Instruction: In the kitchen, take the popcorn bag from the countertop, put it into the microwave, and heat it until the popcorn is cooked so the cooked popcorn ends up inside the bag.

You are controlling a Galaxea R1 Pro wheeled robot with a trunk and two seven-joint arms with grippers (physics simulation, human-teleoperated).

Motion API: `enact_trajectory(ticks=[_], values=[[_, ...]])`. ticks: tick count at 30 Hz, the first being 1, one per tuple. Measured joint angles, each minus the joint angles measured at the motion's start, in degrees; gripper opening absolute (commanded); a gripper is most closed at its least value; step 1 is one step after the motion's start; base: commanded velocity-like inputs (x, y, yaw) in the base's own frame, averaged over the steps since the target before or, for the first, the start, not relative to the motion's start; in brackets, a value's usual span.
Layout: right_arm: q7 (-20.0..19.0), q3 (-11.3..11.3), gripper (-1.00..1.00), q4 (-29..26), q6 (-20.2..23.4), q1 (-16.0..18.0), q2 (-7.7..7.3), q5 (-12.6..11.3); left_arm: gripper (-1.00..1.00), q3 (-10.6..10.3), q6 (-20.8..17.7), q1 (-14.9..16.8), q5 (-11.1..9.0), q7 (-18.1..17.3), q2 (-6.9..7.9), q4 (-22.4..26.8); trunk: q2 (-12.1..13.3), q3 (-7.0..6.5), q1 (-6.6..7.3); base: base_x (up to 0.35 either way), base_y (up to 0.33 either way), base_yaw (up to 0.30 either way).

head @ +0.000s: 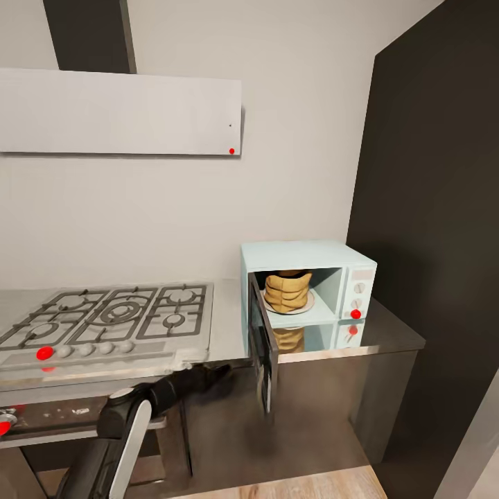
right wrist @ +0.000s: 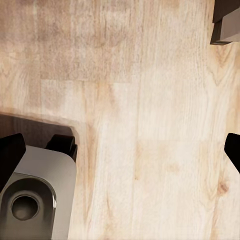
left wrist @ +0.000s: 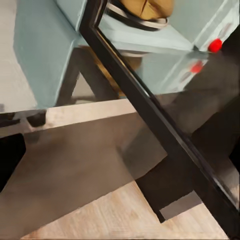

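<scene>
One step remains before heating: the popcorn bag (head: 288,292) is seated inside the microwave (head: 308,289), its door (head: 264,346) must be swung shut by the left gripper (head: 220,374), whose finger state cannot be told, the right gripper (right wrist: 120,152) seen spread over the floor (right wrist: 145,100).

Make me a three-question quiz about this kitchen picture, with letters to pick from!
1. Where is the popcorn bag?
A. On the hob
B. Inside the microwave
C. On the floor

2. What colour is the microwave?
A. Pale mint-blue
B. Yellow
C. Black

3. Is the microwave door open or shut?
A. Shut
B. Open
C. Missing

Answers: 1 B, the sack sits on the plate inside. 2 A, its casing is pale blue-green. 3 B, the dark door swings outward over the countertop edge.
</scene>
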State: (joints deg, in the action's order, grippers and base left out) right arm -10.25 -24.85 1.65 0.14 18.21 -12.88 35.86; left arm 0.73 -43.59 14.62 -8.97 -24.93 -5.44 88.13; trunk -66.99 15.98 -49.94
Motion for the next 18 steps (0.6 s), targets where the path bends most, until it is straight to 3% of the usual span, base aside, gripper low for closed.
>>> enact_trajectory(ticks=[2,4,7,10,15,17,18], values=[[-0.01,0.00,1.00,0.00,0.01,0.00,0.00,0.00,1.00,0.03,-0.30,0.01,-0.03,-5.42,0.71,0.01,0.00,0.00,0.00,0.000,0.000,0.000],[0.00,0.00,1.00,0.00,0.02,0.00,0.00,0.00,1.00,0.00,-0.39,0.01,-0.04,-8.64,1.86,0.01,0.00,0.00,0.00,0.000,0.000,0.000],[0.00,0.03,1.00,0.00,0.02,0.00,0.05,0.00,1.00,0.01,-0.36,0.01,-0.08,-11.06,3.55,0.01,0.00,0.00,0.00,0.000,0.000,0.000],[0.00,0.06,1.00,0.00,0.02,0.00,0.05,-0.01,1.00,0.05,-0.14,0.01,-0.08,-16.03,5.13,-0.04,0.00,0.00,0.00,0.000,0.000,0.000],[-0.04,0.02,1.00,0.00,0.03,0.00,-0.04,-0.07,1.00,-0.13,0.56,0.01,0.45,-19.75,5.98,-0.07,0.00,0.00,0.00,0.000,0.000,0.000],[-0.02,0.01,1.00,0.00,-0.03,0.00,-0.08,-0.16,1.00,-2.78,1.33,0.01,1.07,-20.31,6.00,-0.09,0.00,0.00,0.00,0.000,0.000,-0.015],[0.03,0.01,1.00,0.00,-0.05,0.00,-0.10,-0.22,1.00,-4.62,1.66,0.01,2.68,-20.40,5.92,-0.13,0.00,0.00,0.00,0.000,0.000,-0.092]])
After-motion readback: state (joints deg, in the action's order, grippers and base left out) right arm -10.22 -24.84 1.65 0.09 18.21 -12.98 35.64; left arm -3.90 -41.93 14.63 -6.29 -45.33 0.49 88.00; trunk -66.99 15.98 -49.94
